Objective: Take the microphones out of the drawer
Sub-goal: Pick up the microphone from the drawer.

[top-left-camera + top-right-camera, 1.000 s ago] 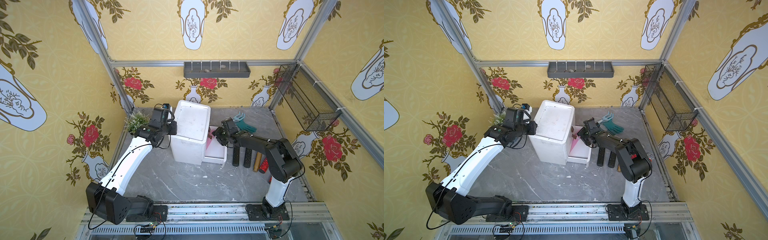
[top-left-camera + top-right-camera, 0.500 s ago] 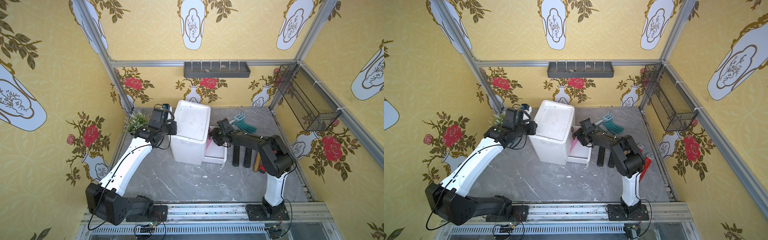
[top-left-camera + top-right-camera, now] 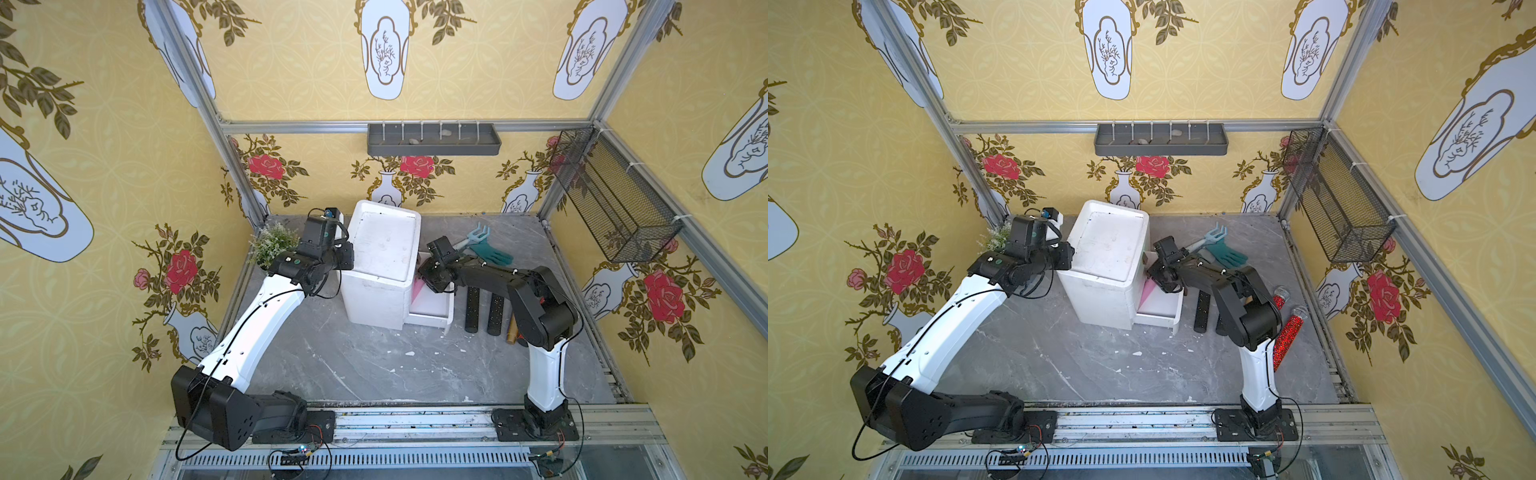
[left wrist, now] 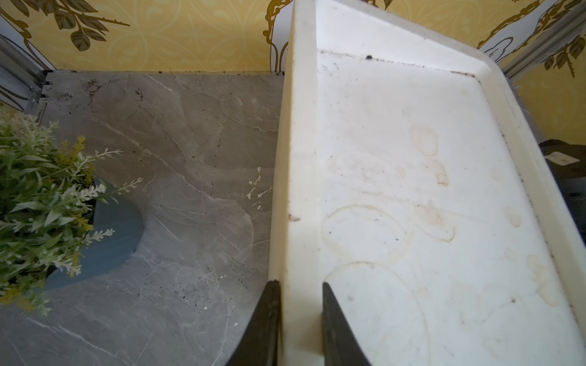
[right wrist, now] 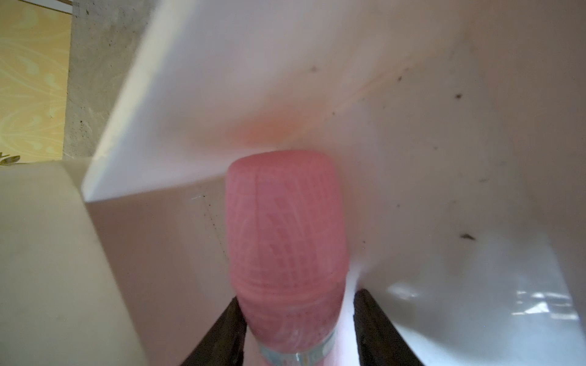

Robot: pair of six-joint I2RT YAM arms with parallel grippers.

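Observation:
A white drawer cabinet (image 3: 384,249) stands mid-table with its bottom drawer (image 3: 432,309) pulled out to the right. The pink microphone (image 5: 285,228) lies inside the drawer, and a pink strip of it (image 3: 1148,291) shows in a top view. My right gripper (image 5: 298,294) reaches down into the drawer, open. Its fingers stand either side of the microphone's head. One finger touches it and the other stands a little apart. My left gripper (image 4: 299,283) is shut on the raised rim (image 4: 301,190) of the cabinet's top, at its left edge (image 3: 347,255).
A potted plant (image 3: 272,245) stands in the back left corner, beside the left arm. A teal glove (image 3: 490,253) and a small rake (image 3: 478,232) lie behind the right arm. Two black perforated cylinders (image 3: 471,307) and red glitter tubes (image 3: 1287,336) lie right of the drawer. A wire basket (image 3: 615,203) hangs on the right wall.
My right gripper has moved left, deeper into the drawer towards the cabinet, and its jaws have narrowed round the microphone. The left arm has not moved.

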